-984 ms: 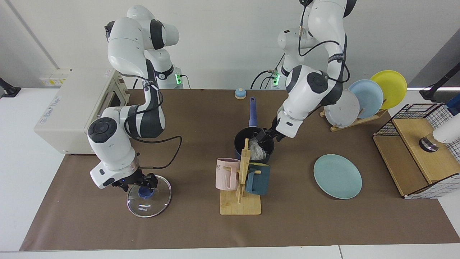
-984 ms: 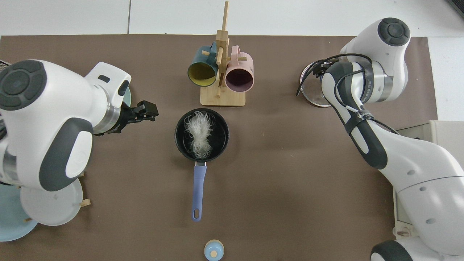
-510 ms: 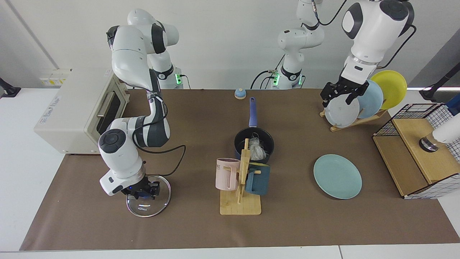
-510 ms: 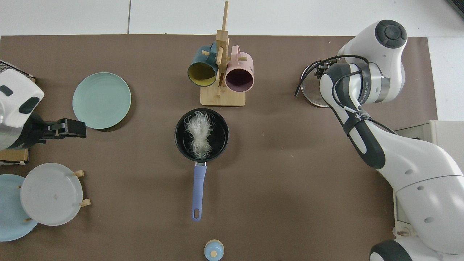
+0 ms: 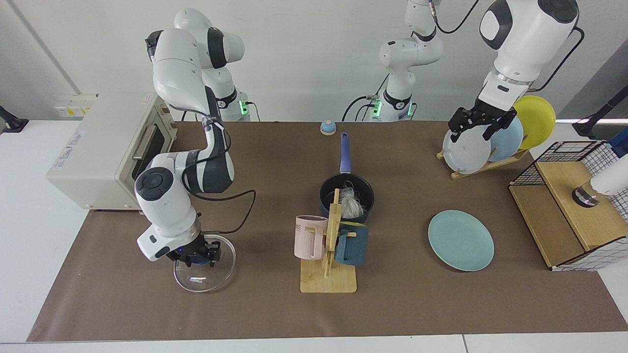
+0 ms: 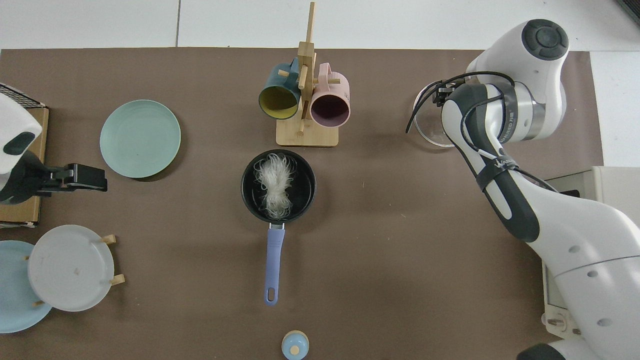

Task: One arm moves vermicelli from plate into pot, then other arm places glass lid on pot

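The vermicelli (image 5: 351, 205) (image 6: 274, 186) lies as a white clump inside the dark pot (image 5: 327, 192) (image 6: 306, 199), whose blue handle points toward the arm bases. To one side lies the teal plate (image 5: 460, 240) (image 6: 140, 138), bare. My right gripper (image 5: 196, 258) is shut on the blue knob of the glass lid (image 5: 218, 267) (image 6: 426, 131), which sits a little off the mat and slightly tilted. The right arm hides most of the lid from above. My left gripper (image 5: 480, 125) (image 6: 102, 178) hangs open and holds nothing, high in front of the rack plates.
A wooden mug tree (image 5: 327, 280) (image 6: 306, 135) with a pink and a dark teal mug stands right in front of the pot. A plate rack (image 5: 468, 149), a wire basket with a wooden box (image 5: 571, 206), a toaster oven (image 5: 98, 147) and a small blue bell (image 5: 327, 127) line the edges.
My left arm has pulled out of the pot and risen to the plate rack, leaving the vermicelli inside. My right gripper has settled onto the lid knob and the lid has shifted slightly upward.
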Robot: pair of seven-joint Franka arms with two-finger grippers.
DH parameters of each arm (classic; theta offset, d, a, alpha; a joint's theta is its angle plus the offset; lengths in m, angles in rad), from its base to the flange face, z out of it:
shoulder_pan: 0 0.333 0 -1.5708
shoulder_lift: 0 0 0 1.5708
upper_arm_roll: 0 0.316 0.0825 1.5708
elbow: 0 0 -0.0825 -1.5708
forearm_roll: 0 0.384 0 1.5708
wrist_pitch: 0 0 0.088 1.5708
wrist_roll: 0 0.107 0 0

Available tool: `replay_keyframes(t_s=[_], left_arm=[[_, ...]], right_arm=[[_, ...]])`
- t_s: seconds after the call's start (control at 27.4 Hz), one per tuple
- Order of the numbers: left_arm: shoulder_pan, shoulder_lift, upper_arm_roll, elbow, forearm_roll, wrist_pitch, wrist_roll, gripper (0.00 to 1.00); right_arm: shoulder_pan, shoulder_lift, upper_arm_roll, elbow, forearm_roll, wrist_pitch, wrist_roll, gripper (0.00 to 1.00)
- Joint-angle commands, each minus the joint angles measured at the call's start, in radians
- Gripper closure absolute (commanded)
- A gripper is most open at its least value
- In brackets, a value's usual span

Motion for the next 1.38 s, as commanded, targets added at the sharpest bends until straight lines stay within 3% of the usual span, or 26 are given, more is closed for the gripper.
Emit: replay_keyframes(t_s=[0.0, 0.33, 0.47, 0.62, 0.84, 1.06, 1.35], left_arm=[[-0.002, 0.086, 0.005, 0.131, -0.015, -0.099, 0.013, 0.00], [-0.008, 0.072, 0.005, 0.114, -0.010, -0.110, 0.001, 0.00], [-0.005, 0.069, 0.005, 0.116, -0.008, -0.105, 0.001, 0.00], [-0.002, 0.069, 0.005, 0.114, -0.007, -0.108, 0.001, 0.00], [0.004, 0.068, 0.005, 0.113, -0.007, -0.107, 0.001, 0.00], [0.004, 0.068, 0.007, 0.113, -0.007, -0.107, 0.001, 0.00], [0.004, 0.068, 0.005, 0.113, -0.007, -0.105, -0.001, 0.00]], right_arm=[[0.029, -0.185, 0.001, -0.172, 0.013, -0.058, -0.003, 1.00], [0.113, -0.417, 0.000, -0.378, 0.008, -0.139, 0.035, 1.00], [0.173, -0.449, 0.000, -0.381, 0.005, -0.225, 0.145, 1.00], [0.270, -0.452, -0.002, -0.371, -0.030, -0.233, 0.267, 1.00], [0.369, -0.398, -0.002, -0.266, -0.034, -0.293, 0.403, 1.00], [0.469, -0.221, -0.008, -0.020, -0.041, -0.409, 0.606, 1.00], [0.518, -0.092, 0.003, 0.106, -0.008, -0.406, 0.756, 1.00]])
